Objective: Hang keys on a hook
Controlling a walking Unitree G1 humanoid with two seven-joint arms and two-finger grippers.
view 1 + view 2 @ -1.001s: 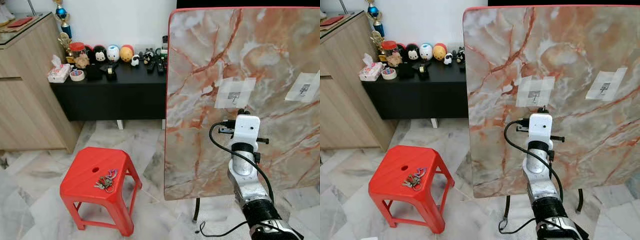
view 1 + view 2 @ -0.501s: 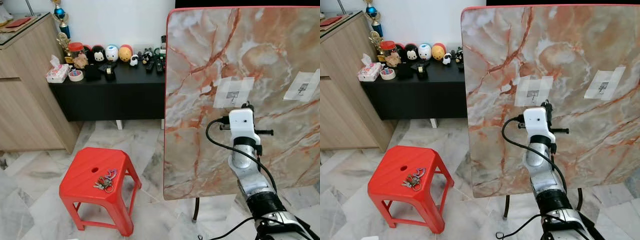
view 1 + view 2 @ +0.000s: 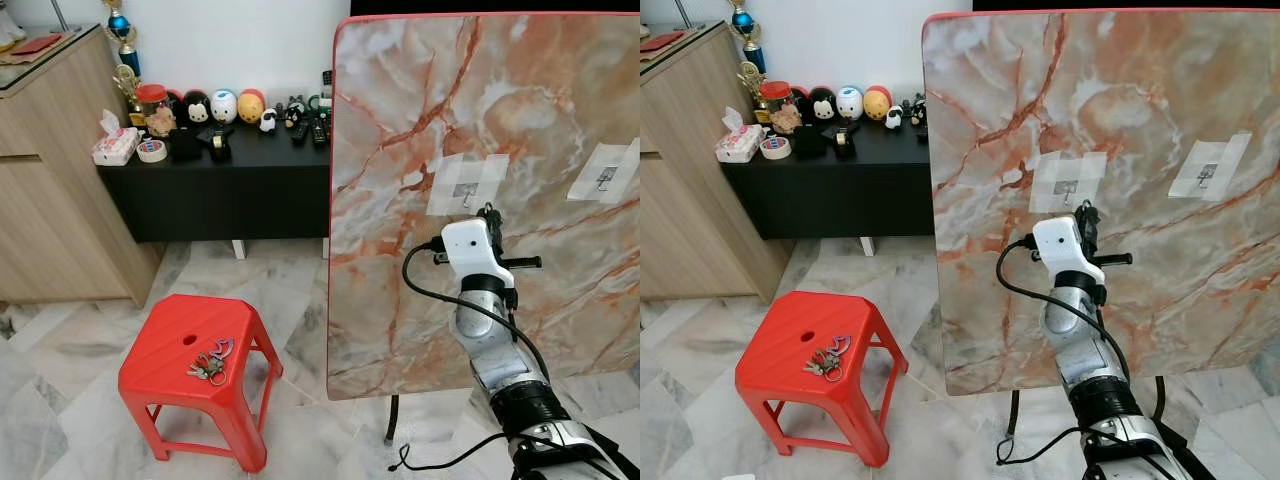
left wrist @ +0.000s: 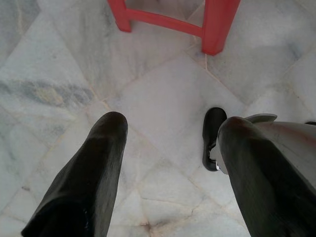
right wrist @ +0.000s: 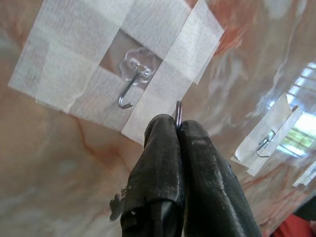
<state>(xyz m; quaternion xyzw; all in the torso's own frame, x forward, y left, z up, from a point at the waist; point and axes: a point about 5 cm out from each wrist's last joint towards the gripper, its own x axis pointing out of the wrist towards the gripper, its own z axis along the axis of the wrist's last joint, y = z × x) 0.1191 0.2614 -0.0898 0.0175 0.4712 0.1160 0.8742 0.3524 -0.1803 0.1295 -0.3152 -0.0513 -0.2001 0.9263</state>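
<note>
My right gripper (image 3: 489,213) is raised against the upright marble board (image 3: 400,120), just below the left clear hook (image 3: 466,192) taped to it. In the right wrist view its fingers (image 5: 168,148) are shut on a thin metal key ring (image 5: 177,109) that sticks out at the tips, close beside the hook (image 5: 131,88) and apart from it. A second taped hook (image 3: 606,180) is farther right. A bunch of keys (image 3: 210,362) lies on the red stool (image 3: 165,345). My left gripper (image 4: 168,148) hangs open over the floor by the stool's legs (image 4: 217,24).
A black low table (image 3: 220,175) with figurines and a tissue box stands against the back wall. A wooden cabinet (image 3: 50,170) is at the left. The board's stand leg (image 3: 393,418) and a black cable (image 3: 430,460) are on the marble floor.
My right wrist has swung a little to the left and the fingertips have risen slightly toward the left hook. The keys on the stool have not moved.
</note>
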